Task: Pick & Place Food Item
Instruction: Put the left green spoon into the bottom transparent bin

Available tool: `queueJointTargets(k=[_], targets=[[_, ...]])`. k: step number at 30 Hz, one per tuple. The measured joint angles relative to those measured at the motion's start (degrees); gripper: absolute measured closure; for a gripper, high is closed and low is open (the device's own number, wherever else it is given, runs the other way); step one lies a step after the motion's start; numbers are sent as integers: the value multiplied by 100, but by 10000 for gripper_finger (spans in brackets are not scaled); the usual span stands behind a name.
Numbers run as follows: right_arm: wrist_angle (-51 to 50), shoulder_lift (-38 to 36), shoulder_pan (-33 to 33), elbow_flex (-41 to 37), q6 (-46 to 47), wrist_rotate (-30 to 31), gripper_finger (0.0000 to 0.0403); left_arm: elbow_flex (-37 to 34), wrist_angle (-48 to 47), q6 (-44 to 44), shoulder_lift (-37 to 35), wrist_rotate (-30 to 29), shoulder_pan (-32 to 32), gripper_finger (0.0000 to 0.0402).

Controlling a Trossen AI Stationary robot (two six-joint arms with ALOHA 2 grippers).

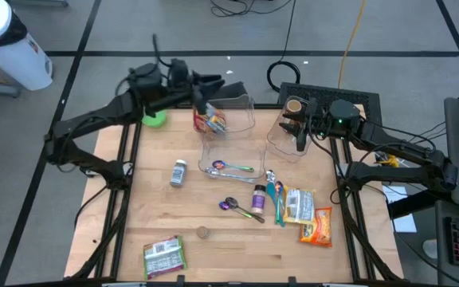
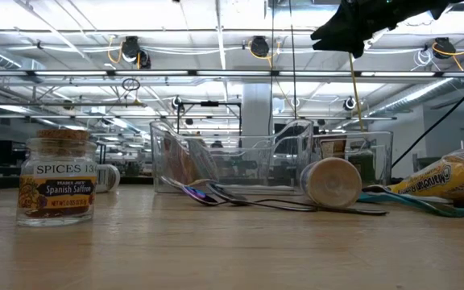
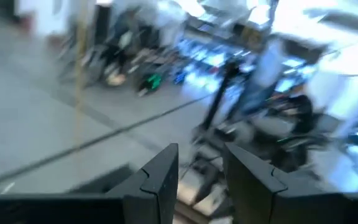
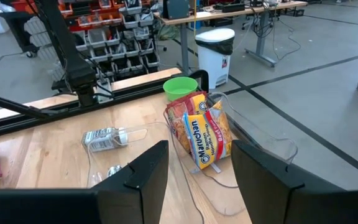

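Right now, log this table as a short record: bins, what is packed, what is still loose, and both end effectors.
bins: three clear bins, left bin and right bin at the far edge, one in front of the left bin
packed: ramen packets standing in the left bin
loose: spice jar, spoons, ramen pack, green packet
other: green cup beside the left bin
left end effector: above the left bin, fingers apart, nothing between them
right end effector: over the right bin, fingers apart, nothing between them

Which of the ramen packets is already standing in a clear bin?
The ramen packet in the left clear bin, standing on edge. The other packets lie flat on the table by the right edge.
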Motion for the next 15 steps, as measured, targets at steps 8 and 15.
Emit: queueJointTargets(k=[8,15], targets=[[0,0,0,0,0,-2,236,-2,78,-58,-59,-171,-170,270],[0,0,0,0,0,-2,236,-4,101,-863,-61,-232,-169,270]])
